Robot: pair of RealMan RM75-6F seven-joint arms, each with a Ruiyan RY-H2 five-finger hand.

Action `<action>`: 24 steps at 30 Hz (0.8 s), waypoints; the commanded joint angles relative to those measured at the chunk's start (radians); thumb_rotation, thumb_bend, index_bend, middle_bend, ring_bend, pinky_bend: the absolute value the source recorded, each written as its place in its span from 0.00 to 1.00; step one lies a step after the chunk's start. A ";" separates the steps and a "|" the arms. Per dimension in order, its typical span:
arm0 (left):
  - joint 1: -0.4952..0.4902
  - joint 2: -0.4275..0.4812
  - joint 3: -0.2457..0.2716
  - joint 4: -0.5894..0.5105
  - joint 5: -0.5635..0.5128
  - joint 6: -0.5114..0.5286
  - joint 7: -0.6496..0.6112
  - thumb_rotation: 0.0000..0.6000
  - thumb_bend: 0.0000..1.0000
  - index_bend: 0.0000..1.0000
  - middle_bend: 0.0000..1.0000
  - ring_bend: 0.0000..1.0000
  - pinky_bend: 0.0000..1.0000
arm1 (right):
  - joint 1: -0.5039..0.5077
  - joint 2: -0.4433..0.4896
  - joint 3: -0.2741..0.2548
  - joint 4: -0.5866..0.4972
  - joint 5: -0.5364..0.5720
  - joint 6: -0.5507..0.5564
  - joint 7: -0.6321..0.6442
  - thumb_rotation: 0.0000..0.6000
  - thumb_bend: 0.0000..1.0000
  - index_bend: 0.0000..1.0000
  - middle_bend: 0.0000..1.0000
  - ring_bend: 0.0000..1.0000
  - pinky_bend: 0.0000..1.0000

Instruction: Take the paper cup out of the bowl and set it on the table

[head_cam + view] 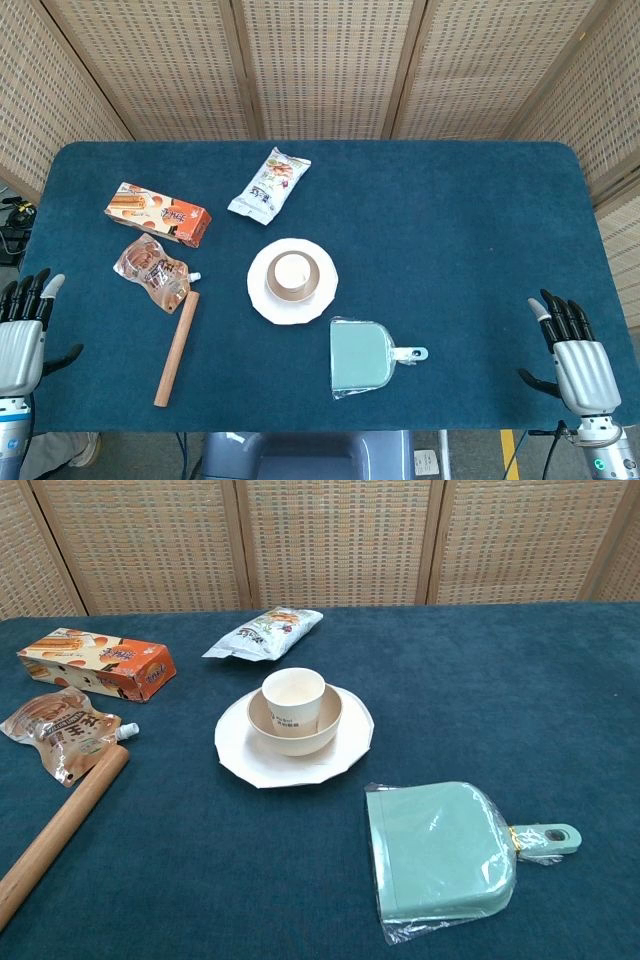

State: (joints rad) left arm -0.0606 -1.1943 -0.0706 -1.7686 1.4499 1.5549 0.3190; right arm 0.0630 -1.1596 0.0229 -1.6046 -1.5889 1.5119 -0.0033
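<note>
A cream paper cup (pixel 291 271) (pixel 293 697) stands upright inside a beige bowl (pixel 316 284) (pixel 327 727), and the bowl sits on a white plate (pixel 263 297) (pixel 240 757) near the table's middle. My left hand (pixel 22 335) hovers at the front left corner of the table, fingers spread, holding nothing. At the front right edge my right hand (pixel 575 352) is likewise spread and empty. Both hands are far from the cup. Neither hand appears in the chest view.
A mint dustpan in plastic wrap (pixel 365 357) (pixel 440 848) lies just in front of the plate. A wooden rolling pin (pixel 177 348) (pixel 60 829), a snack pouch (pixel 152 269) (pixel 62 732), an orange box (pixel 158 213) (pixel 95 662) and a white snack bag (pixel 269 183) (pixel 263 632) lie left and behind.
</note>
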 commanded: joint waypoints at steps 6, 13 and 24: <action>0.000 0.001 -0.001 0.000 -0.001 0.001 -0.001 1.00 0.00 0.00 0.00 0.00 0.00 | 0.000 0.001 0.000 0.000 -0.001 0.002 0.002 1.00 0.13 0.00 0.00 0.00 0.00; -0.002 -0.001 0.000 0.001 0.002 -0.003 -0.003 1.00 0.00 0.00 0.00 0.00 0.00 | 0.000 0.004 0.002 -0.004 -0.003 0.006 0.005 1.00 0.13 0.00 0.00 0.00 0.00; -0.096 0.003 -0.050 -0.048 -0.023 -0.111 0.069 1.00 0.00 0.00 0.00 0.00 0.00 | 0.003 0.020 0.025 0.000 0.033 0.002 0.052 1.00 0.13 0.00 0.00 0.00 0.00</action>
State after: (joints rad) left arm -0.1267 -1.1942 -0.1002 -1.7987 1.4345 1.4729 0.3554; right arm 0.0652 -1.1421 0.0448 -1.6072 -1.5603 1.5156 0.0438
